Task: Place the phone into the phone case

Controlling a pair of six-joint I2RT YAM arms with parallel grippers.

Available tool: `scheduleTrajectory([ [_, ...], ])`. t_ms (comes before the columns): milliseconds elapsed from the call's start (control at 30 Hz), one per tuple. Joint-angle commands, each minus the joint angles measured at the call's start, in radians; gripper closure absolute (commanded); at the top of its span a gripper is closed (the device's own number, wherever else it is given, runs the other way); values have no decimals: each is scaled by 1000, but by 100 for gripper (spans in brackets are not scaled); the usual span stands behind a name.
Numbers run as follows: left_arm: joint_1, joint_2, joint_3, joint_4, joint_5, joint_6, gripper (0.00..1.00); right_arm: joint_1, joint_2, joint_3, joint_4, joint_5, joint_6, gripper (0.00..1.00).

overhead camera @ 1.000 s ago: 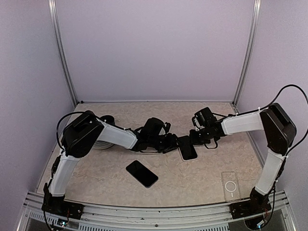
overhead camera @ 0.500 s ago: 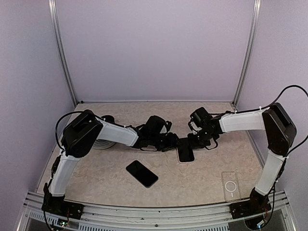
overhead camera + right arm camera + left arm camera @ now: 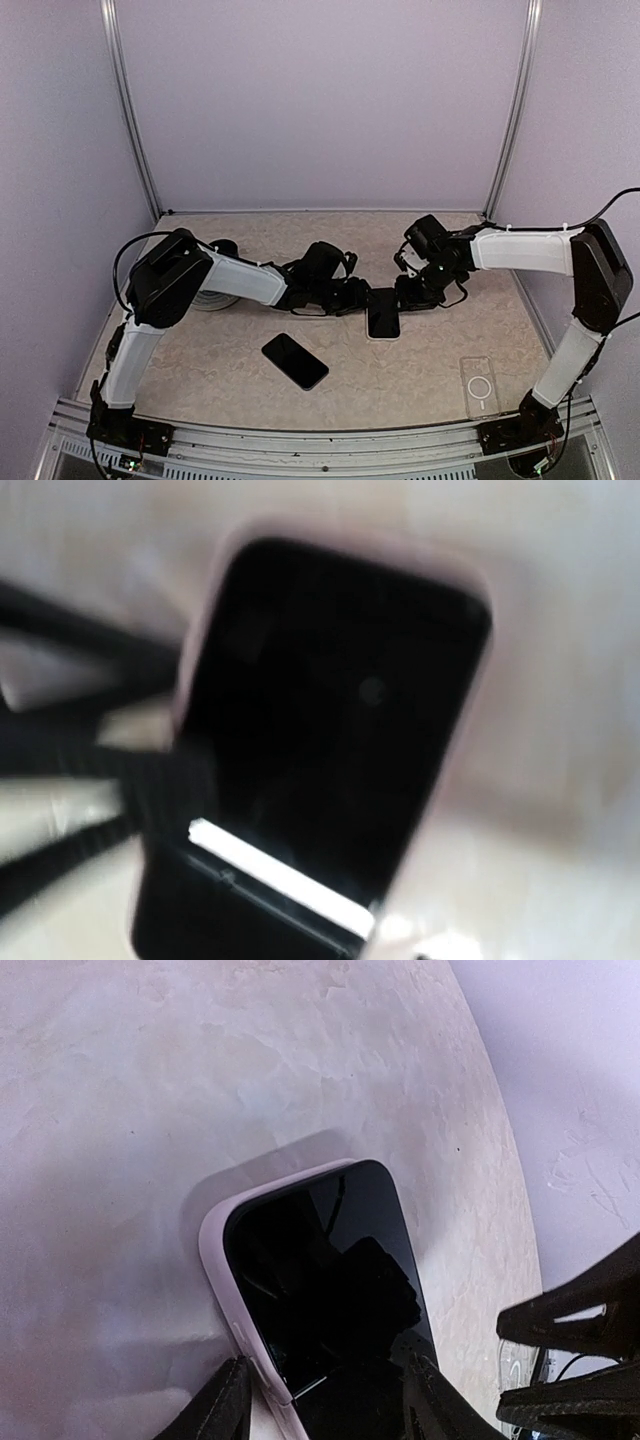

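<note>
A black phone sits in a pale pink phone case and lies screen up at the table's middle. My left gripper is at its far left corner, one finger against the case's side and the other over the screen. My right gripper is at the phone's far right corner. Its wrist view is blurred and shows the phone, with black fingers at the left. A second bare black phone lies nearer the front. A clear case with a ring lies at the front right.
Lilac walls and metal posts close in the table on three sides. A metal rail runs along the near edge. A pale round object lies under my left forearm.
The cased phone has slid slightly left and turned straighter on the table. My right arm has stretched out and its wrist has drawn back a little. The left arm has held still.
</note>
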Motion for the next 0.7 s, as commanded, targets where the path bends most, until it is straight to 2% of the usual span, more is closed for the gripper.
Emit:
scheduleTrajectory([
  [0,-15,30,-60,-170,-18,15,48,-7,-71,-125,2,-88,53,68],
  [100,-22,28,-69,-170,-13,15,48,-7,-70,-161,47,-149,57,74],
  [233,-20,13,-83,-169,-20,15,48,-11,-51,-180,80,-150,57,83],
  [500,-21,14,-81,-167,-16,13,48,-24,3,-202,117,-146,34,91],
  [667,-21,34,-60,-181,-5,14,49,-20,31,-204,109,-121,23,100],
])
